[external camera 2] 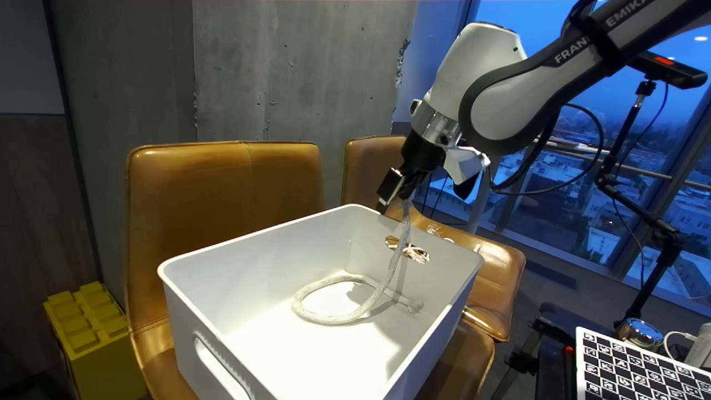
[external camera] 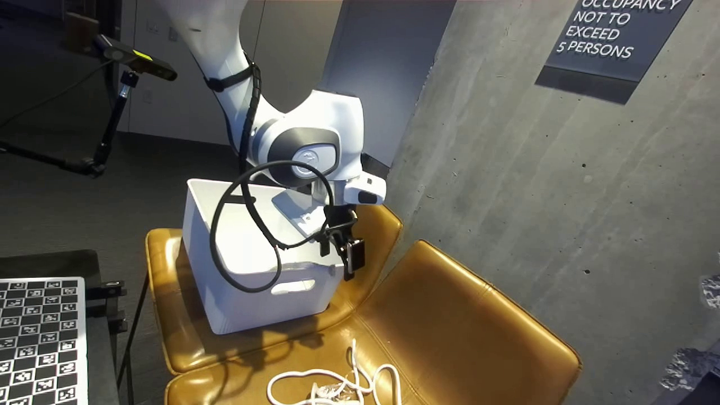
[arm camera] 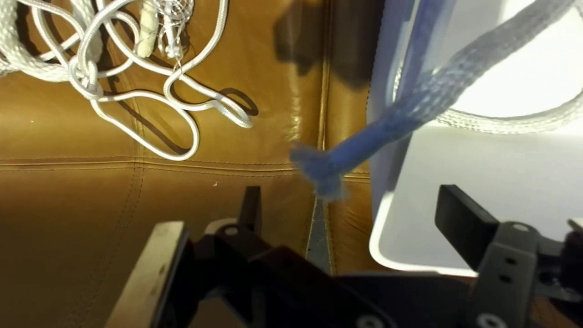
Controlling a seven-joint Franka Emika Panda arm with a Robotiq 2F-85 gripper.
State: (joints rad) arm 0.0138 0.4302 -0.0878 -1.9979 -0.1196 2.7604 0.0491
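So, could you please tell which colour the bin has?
The bin is white, without any visible pattern; it shows best in an exterior view.

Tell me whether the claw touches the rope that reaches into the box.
Apart. The wrist view shows the claw open, with a visible gap between the rope and each of its fingers.

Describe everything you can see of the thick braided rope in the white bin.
The rope is pale grey, woven-looking and frayed at both ends. It loops on the floor of the white bin, then rises out of it. In the wrist view its upper end looks bluish and blurred, near the open pincer; no grip on it shows.
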